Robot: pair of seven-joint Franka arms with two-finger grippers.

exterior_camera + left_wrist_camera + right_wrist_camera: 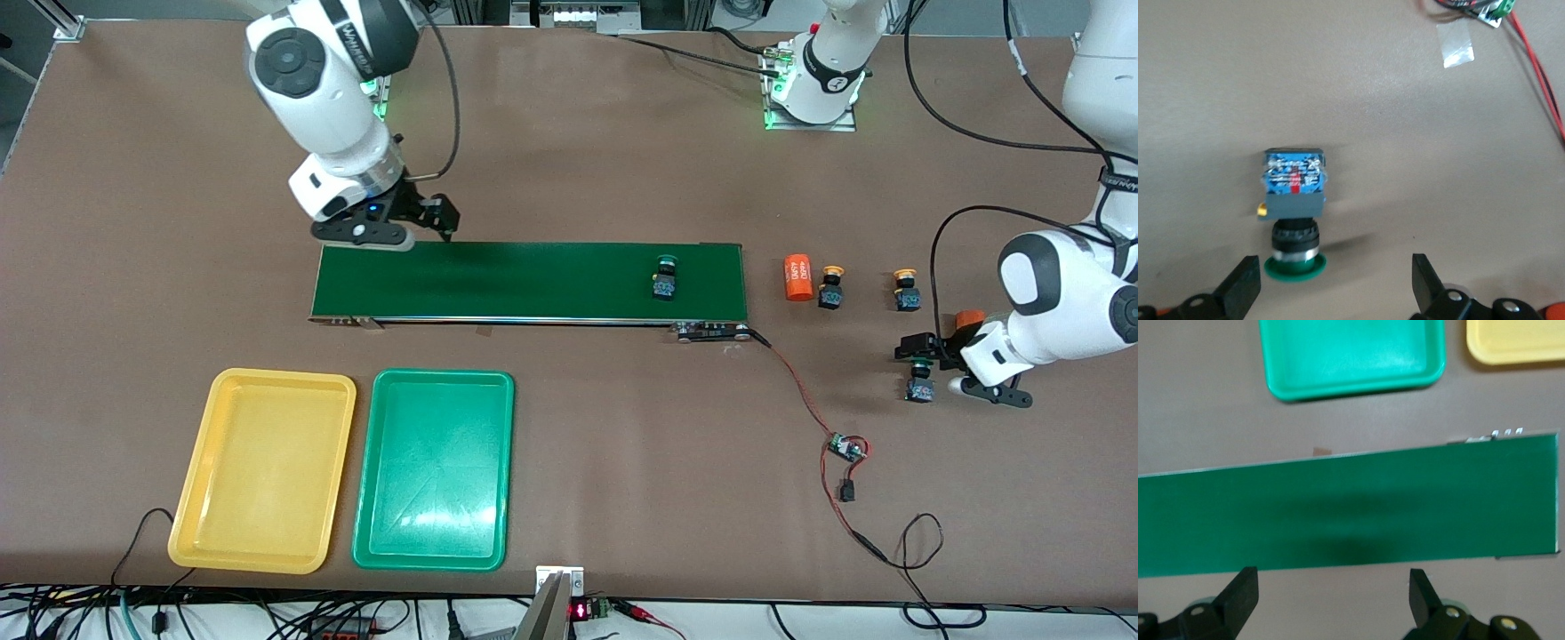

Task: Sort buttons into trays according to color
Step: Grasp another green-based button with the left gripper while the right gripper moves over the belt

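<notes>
Left gripper point(1337, 283) released over the green-capped button point(1294, 210), lower centre of frame: light, rigid, grab the square blue body.

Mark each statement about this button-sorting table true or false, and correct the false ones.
1. The shallow yellow plastic tray and the shallow green plastic tray hold no buttons. True.
2. A green-capped push-button switch lies on the long dark-green conveyor belt. True.
3. The left gripper is shut on a yellow-capped button. False: it is open, over a second green-capped button lying on the table.
4. The right gripper hangs over the yellow tray. False: it is open at the conveyor belt's end toward the right arm.
</notes>
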